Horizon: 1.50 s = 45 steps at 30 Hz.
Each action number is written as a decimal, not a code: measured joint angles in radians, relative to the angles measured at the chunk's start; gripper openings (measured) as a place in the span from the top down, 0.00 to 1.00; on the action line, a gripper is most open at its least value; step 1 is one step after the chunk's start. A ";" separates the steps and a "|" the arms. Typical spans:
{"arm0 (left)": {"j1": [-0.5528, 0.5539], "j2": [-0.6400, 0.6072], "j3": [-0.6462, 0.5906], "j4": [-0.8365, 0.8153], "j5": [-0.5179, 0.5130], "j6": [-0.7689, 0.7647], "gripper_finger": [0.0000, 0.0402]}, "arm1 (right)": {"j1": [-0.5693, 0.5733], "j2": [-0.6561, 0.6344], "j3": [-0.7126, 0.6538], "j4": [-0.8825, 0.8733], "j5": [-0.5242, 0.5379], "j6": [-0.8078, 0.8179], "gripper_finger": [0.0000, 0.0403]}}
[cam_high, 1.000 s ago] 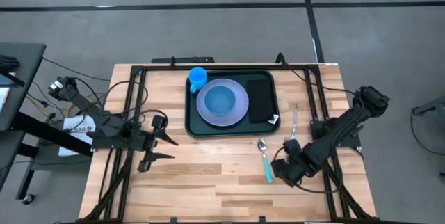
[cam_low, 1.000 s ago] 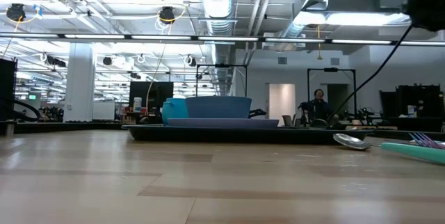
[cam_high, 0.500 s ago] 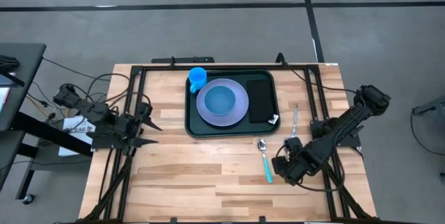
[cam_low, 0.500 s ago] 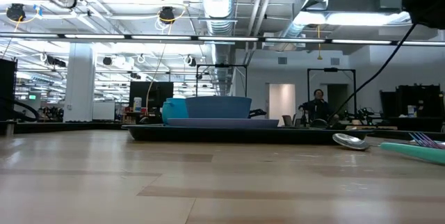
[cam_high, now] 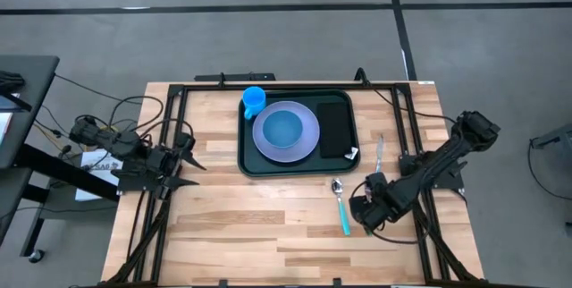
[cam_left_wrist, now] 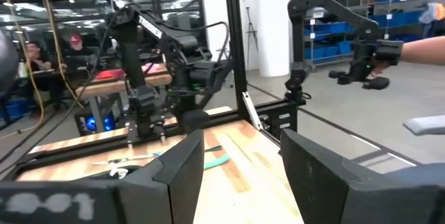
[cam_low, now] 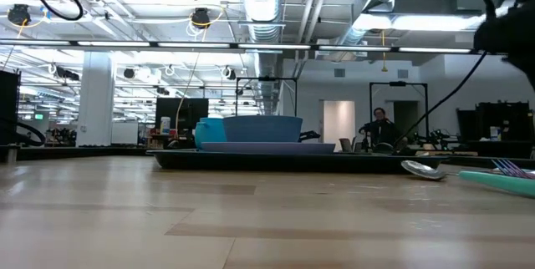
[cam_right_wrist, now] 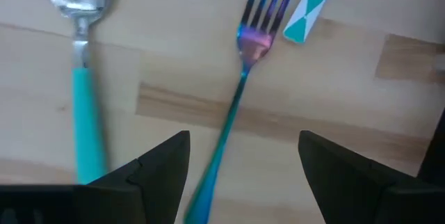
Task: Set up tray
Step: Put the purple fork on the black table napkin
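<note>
The dark green tray sits at the table's far middle. It carries a blue cup, a lavender plate with a blue bowl, and a flat black rectangle. A teal-handled spoon and a fork lie flat on the wood right of the tray. My right gripper hangs open above them, fingers pointing down; its wrist view shows the spoon and fork below. My left gripper is open near the table's left edge.
Black frame rails run along both sides of the table. A small teal-and-white strip lies past the fork's tines. Bare wood spans the near half. A person stands far behind the table in the low view.
My left gripper has drawn back toward the table's left edge and slightly toward the far edge, staying open. My right arm has sunk a little over the spoon and fork. The tray, spoon and fork have kept still.
</note>
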 joint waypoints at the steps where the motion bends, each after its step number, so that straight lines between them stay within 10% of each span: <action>1: 0.000 0.000 0.000 0.000 0.000 0.000 0.55 | -0.006 0.000 -0.014 0.015 -0.003 -0.012 0.35; 45: 0.000 0.000 0.000 -0.004 -0.012 0.028 0.55 | -0.099 0.002 -0.216 0.350 -0.083 -0.141 0.35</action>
